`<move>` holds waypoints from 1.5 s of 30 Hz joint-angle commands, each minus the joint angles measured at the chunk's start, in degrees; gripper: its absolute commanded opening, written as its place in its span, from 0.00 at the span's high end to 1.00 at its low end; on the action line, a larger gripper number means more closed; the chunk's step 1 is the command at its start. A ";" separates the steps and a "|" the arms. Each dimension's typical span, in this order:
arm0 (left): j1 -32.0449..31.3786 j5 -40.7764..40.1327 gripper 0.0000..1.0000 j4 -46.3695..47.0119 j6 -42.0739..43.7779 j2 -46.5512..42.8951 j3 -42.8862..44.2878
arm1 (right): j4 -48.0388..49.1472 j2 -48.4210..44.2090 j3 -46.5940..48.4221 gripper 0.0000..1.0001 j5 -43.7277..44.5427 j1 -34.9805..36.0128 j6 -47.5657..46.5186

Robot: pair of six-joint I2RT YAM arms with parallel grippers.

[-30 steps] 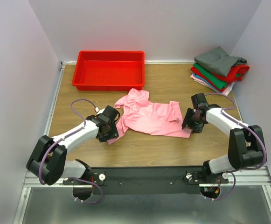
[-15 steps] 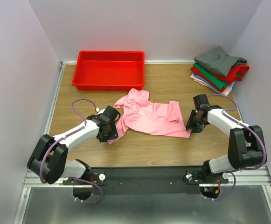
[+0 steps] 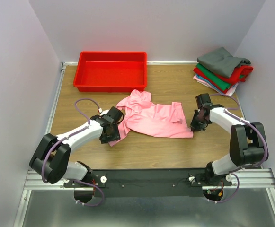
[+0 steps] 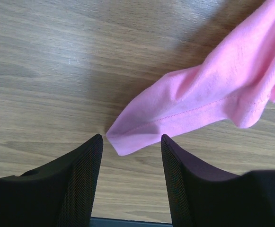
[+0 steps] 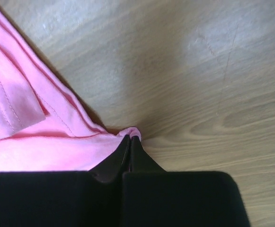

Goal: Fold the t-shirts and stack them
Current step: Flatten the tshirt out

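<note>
You have a wood-grain surface (image 3: 175,90) boxed in by three plain, pale walls: a back wall (image 3: 146,23) along its far edge, a left wall (image 3: 14,71) and a right wall (image 3: 270,56) at its sides. A light metal strip (image 3: 56,99) runs along the left edge, an aluminium rail (image 3: 265,176) runs along the near edge, and a dull grey metal sheet (image 3: 142,210) lies below that. The light you work under is soft and even, leaving a pale sheen on the wood.
</note>
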 commanded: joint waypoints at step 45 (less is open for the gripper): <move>6.07 -12.02 1.00 -10.96 2.93 -3.84 34.20 | -6.01 -0.21 26.12 0.99 -1.91 -9.05 -7.54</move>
